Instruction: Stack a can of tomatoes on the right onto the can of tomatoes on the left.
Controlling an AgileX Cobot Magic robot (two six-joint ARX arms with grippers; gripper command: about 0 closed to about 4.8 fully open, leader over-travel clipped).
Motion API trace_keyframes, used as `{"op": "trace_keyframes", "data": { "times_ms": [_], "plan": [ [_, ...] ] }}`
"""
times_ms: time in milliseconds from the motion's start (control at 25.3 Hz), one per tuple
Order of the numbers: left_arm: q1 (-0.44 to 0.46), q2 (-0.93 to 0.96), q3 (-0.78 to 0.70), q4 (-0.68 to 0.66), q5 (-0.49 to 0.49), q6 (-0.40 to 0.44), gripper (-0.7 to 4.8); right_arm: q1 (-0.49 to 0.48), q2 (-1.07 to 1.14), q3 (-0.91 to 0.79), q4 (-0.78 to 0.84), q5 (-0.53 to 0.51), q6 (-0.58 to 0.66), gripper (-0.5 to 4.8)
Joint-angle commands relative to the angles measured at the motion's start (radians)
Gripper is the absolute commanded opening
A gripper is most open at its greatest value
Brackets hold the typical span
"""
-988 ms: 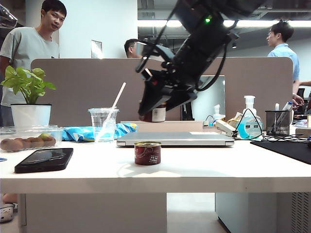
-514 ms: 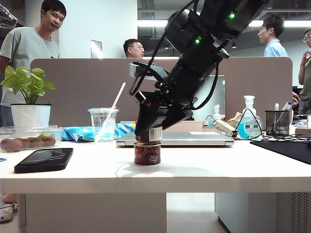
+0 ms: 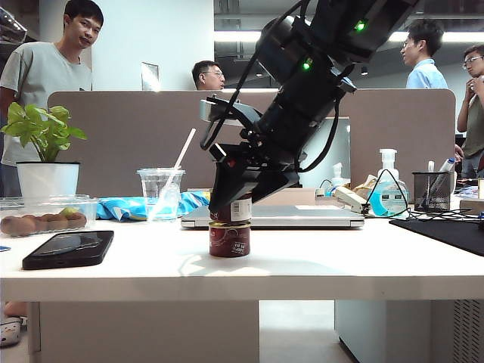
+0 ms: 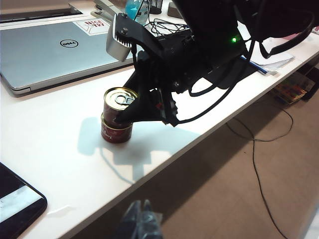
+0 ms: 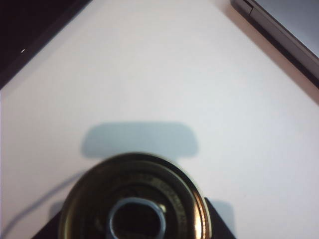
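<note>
Two red cans of tomatoes stand near the middle of the white table. The lower can (image 3: 229,240) (image 4: 115,134) rests on the tabletop. The upper can (image 3: 240,209) (image 4: 118,101) sits on top of it, a little offset, with my right gripper (image 3: 231,200) (image 4: 127,112) shut on it from above. The right wrist view looks straight down on this can's gold lid (image 5: 134,199), with a dark fingertip (image 5: 215,225) at its side. My left gripper (image 4: 142,214) hangs shut, holding nothing, off the table's front edge, well away from the cans.
A closed grey laptop (image 3: 272,216) lies just behind the cans. To the left are a black phone (image 3: 68,248), a plastic cup with a straw (image 3: 161,193), a fruit box (image 3: 41,215) and a potted plant (image 3: 47,178). A sanitizer bottle (image 3: 388,193) and pen holder (image 3: 432,189) stand right.
My right gripper came down with its can onto the lower can. Over the last half second it has barely moved.
</note>
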Motion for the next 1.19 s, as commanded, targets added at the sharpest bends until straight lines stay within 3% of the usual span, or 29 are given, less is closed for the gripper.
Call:
{"op": "trace_keyframes", "data": {
  "times_ms": [40, 79, 119, 158, 316, 474, 830, 909, 949, 988, 1107, 1186],
  "plan": [
    [0.001, -0.001, 0.004, 0.007, 0.0, 0.003, -0.04, 0.003, -0.002, 0.006, 0.025, -0.022, 0.003, 2.11],
    [0.001, -0.001, 0.004, 0.007, 0.0, 0.003, -0.04, 0.003, 0.0, 0.006, 0.025, -0.023, 0.003, 2.29],
    [0.001, -0.001, 0.004, 0.007, 0.0, 0.003, -0.04, 0.003, 0.004, 0.006, 0.025, -0.024, 0.003, 2.98],
    [0.001, -0.001, 0.004, 0.007, 0.0, 0.003, -0.04, 0.003, 0.005, 0.006, 0.025, -0.022, 0.003, 3.35],
    [0.001, 0.0, 0.004, 0.007, 0.0, 0.003, -0.04, 0.003, 0.005, 0.006, 0.026, -0.023, 0.003, 3.54],
    [0.002, 0.0, 0.004, 0.007, 0.0, 0.003, -0.04, 0.006, -0.002, 0.007, 0.028, -0.018, 0.003, 4.54],
    [0.002, -0.001, 0.004, 0.048, 0.005, 0.0, -0.04, 0.01, -0.134, 0.007, 0.085, 0.005, 0.003, 4.56],
    [0.002, -0.001, 0.004, 0.053, 0.006, 0.0, -0.04, 0.01, -0.227, 0.007, 0.006, 0.002, 0.003, 2.45],
    [0.002, -0.001, 0.004, 0.058, 0.0, 0.0, -0.04, 0.016, -0.308, 0.006, -0.058, 0.0, 0.0, -0.25],
    [0.002, -0.001, 0.004, 0.064, 0.0, 0.0, -0.04, 0.017, -0.35, 0.004, -0.072, 0.003, -0.002, 0.01],
    [0.002, -0.001, 0.004, 0.099, -0.008, -0.002, -0.04, 0.017, -0.522, -0.002, -0.082, 0.028, -0.002, -0.09],
    [0.002, -0.003, 0.011, 0.106, -0.042, -0.054, -0.04, 0.024, -0.652, -0.002, -0.083, 0.1, -0.022, -0.09]
  ]
}}
